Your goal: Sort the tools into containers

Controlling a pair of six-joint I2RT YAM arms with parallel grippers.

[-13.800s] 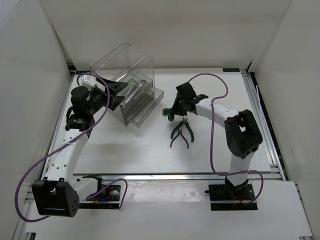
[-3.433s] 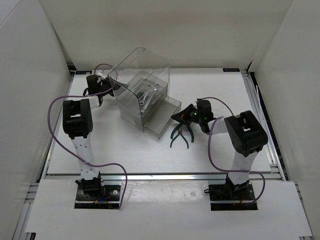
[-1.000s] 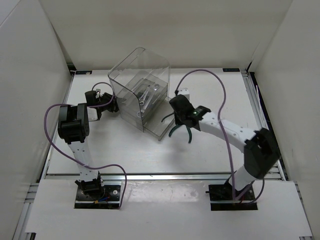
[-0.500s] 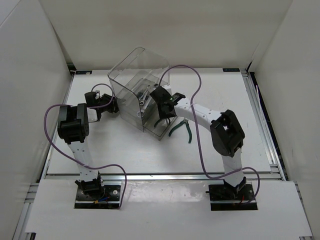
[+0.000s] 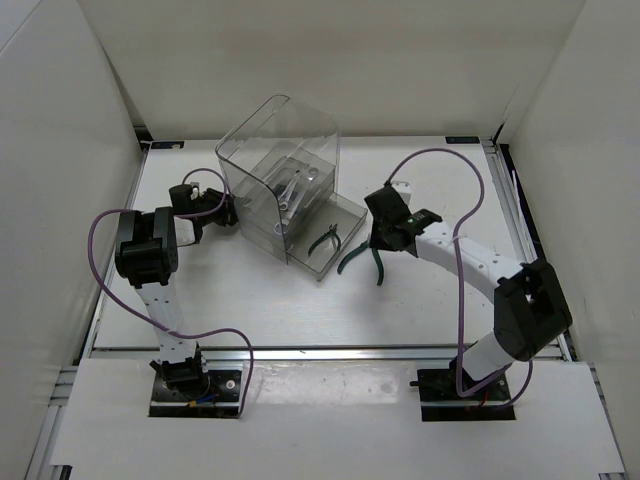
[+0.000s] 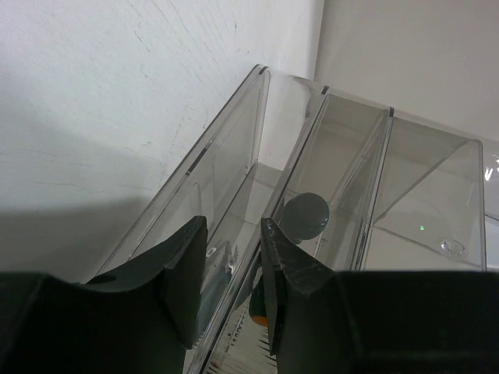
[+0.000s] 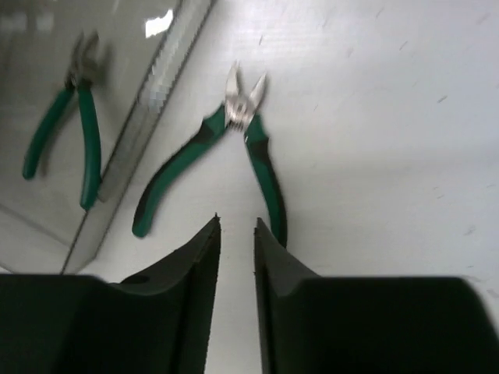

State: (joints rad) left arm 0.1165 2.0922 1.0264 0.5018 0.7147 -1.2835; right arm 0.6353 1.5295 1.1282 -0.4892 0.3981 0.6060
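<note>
A small clear plastic cabinet (image 5: 265, 140) with a tall rounded shell is being kept at the back of the white table (image 5: 250, 295). Its lowest shallow transparent drawer (image 5: 345, 215) is being left pulled out toward the right. One small pair of green-handled metal pliers (image 5: 323, 238) is being held inside that drawer. A second, matching pair of pliers (image 7: 238, 125) is being left on the table just beside the drawer's outer wall, handles spread. Two slim silver metal wrenches (image 5: 292, 188) are being stored deeper inside the cabinet.

The black right gripper (image 7: 236, 226) is being held just above the second pair, its fingers narrowly parted and nothing being gripped. The black left gripper (image 6: 232, 226) is being held at the cabinet's far-left side. Its fingers are partly spread astride a clear wall edge, and whether that edge is being clamped cannot be told.
</note>
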